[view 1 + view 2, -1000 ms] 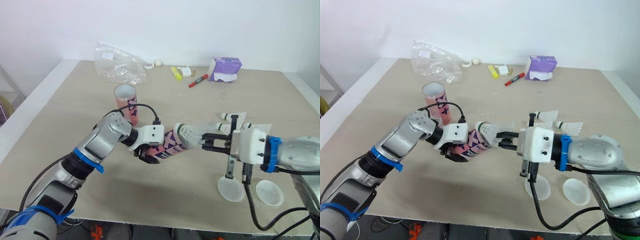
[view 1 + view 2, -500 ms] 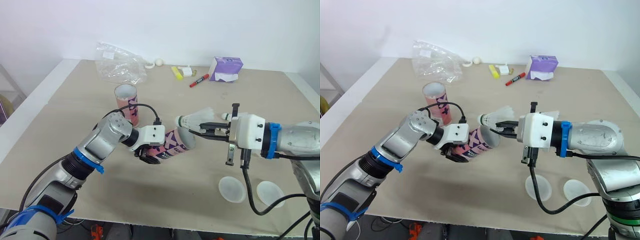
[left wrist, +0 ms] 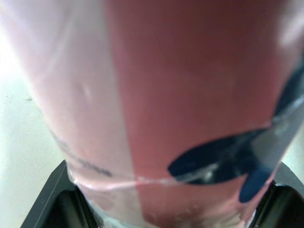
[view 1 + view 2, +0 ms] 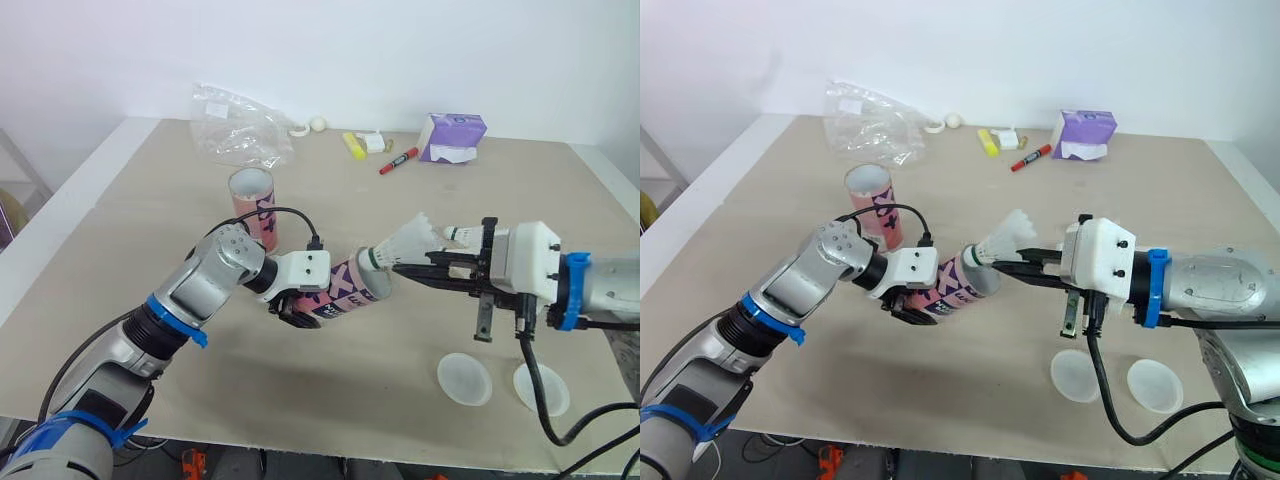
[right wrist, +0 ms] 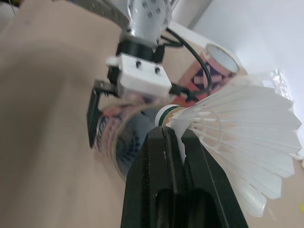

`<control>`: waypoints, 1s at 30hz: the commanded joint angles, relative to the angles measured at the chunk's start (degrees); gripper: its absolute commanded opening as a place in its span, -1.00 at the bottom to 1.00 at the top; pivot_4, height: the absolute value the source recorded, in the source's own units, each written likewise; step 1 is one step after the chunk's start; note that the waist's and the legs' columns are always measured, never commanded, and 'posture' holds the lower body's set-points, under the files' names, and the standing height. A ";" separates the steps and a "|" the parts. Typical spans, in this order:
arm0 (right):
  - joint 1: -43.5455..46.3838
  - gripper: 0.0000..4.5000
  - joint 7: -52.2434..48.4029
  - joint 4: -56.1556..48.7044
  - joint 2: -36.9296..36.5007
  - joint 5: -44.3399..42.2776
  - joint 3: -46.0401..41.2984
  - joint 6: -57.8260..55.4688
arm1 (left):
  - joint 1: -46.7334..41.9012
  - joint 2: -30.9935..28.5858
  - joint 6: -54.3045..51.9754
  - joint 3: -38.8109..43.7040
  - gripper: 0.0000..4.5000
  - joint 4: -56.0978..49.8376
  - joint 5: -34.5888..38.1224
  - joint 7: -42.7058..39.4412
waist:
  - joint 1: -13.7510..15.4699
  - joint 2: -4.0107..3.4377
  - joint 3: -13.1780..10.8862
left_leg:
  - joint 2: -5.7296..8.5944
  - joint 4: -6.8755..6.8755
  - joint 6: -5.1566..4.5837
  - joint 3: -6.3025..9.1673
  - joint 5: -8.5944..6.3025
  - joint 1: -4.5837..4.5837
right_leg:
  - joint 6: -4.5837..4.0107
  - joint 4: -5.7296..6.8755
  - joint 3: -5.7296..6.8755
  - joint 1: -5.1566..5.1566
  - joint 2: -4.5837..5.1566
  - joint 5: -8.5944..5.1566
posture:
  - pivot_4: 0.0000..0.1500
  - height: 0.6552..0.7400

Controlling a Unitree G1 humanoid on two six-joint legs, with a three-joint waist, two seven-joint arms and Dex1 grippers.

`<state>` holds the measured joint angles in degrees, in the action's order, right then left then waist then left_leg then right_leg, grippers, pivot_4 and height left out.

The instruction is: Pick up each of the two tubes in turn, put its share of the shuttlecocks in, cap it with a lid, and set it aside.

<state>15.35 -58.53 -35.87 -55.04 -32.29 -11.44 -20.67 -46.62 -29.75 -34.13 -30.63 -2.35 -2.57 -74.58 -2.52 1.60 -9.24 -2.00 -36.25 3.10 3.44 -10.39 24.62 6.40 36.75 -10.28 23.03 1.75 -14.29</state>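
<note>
Right, closest to the table's front edge lie two round white lids, flat and side by side, on the robot's right. Just beyond them the right gripper reaches in from the right, its black fingers pinched tight on a shuttlecock. The feathers angle up and away, and the cork end sits right at the open mouth of a pink patterned tube. That tube is tipped over almost level, mouth towards the right arm, clamped around its lower end by the left gripper. In the left wrist view its wall sits squeezed between the finger pads. Behind the right gripper a spare shuttlecock lies on the table. Further back on the left, the second tube stands upright, open at the top. Along the far edge sit a crumpled plastic bag, a yellow highlighter, a red marker and a purple tissue box.
</note>
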 commanded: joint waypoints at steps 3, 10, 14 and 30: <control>0.10 -0.97 -0.36 -0.72 0.02 1.42 1.51 1.47 | 0.51 0.57 -0.52 -1.77 0.37 0.61 -0.73 0.99 | -0.02 0.00 0.00 | 0.00 -0.01 0.00 0.00 0.00 -0.01 | 0.00 0.00 0.00 0.00 0.00 0.00 | 1.00 1.00; -0.19 -0.97 -1.09 1.29 0.64 3.81 3.27 3.84 | 0.80 0.53 -0.96 -1.69 0.37 0.16 -0.64 1.38 | 0.00 0.00 0.00 | 0.00 -0.01 0.00 0.00 0.00 0.00 | 0.00 0.00 0.00 0.00 0.00 0.00 | 1.00 1.00; -0.54 -0.97 -1.79 2.38 0.38 4.14 2.55 4.82 | 1.00 0.46 -1.25 -1.71 0.37 -0.25 -0.56 1.52 | 0.01 0.00 0.00 | 0.00 -0.01 0.00 0.00 0.00 0.01 | 0.00 0.00 0.00 0.00 0.00 0.00 | 1.00 1.00; -0.48 0.47 0.66 0.91 1.62 -1.31 -0.70 -0.01 | 1.12 0.66 -1.32 -2.09 0.37 -0.49 -0.38 1.57 | 0.07 0.00 0.00 | 0.01 -0.01 0.00 0.01 0.00 0.01 | 0.01 0.00 0.00 -0.02 0.00 0.00 | 1.00 1.00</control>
<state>14.59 -58.65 -33.22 -53.29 -31.46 -8.83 -19.92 -46.35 -29.76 -35.30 -30.71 -3.29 -2.35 -73.82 -2.45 1.60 -9.24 -2.00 -36.25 3.10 3.45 -10.39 24.64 6.41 36.75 -10.28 23.00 1.75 -14.29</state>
